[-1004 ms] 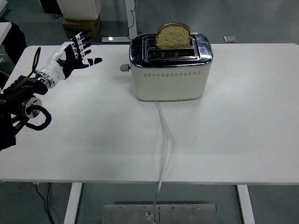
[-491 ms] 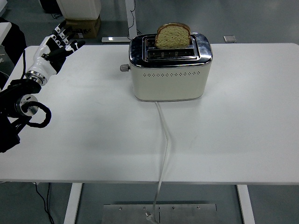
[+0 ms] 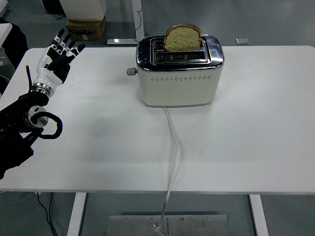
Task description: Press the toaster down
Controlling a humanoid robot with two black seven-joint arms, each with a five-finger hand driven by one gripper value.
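1 cream, chrome-topped toaster (image 3: 178,73) holding 1 bread slice (image 3: 182,38) sits mid-tabletop (image 3: 246,137), lever knob (image 3: 130,71) on its left end. Our left hand (image 3: 56,61), fingers (image 3: 63,44) spread and empty, hovers well apart to the knob's left, the only hand we see.

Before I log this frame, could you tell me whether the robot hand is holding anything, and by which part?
Nothing is held. The left robot hand is open above the table's far left, well apart from the toaster and its lever.
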